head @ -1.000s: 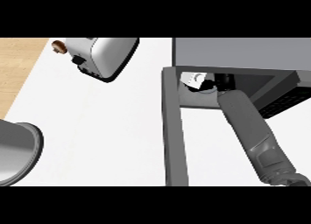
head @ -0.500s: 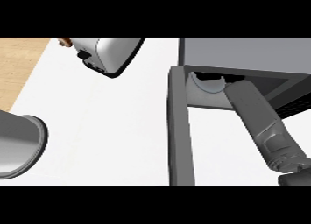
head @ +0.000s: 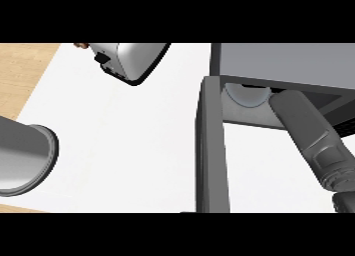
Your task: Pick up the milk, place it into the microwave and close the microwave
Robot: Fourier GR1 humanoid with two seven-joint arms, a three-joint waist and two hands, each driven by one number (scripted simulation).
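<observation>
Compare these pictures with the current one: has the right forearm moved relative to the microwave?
Yes. The right forearm now reaches deeper into the microwave; its hand, earlier visible at the opening, is hidden inside.

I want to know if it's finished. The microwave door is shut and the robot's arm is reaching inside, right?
Not quite. The head view shows the microwave door standing open, swung out toward the robot, not shut. The rest holds: the right forearm does reach into the microwave. Its hand is hidden inside.
</observation>
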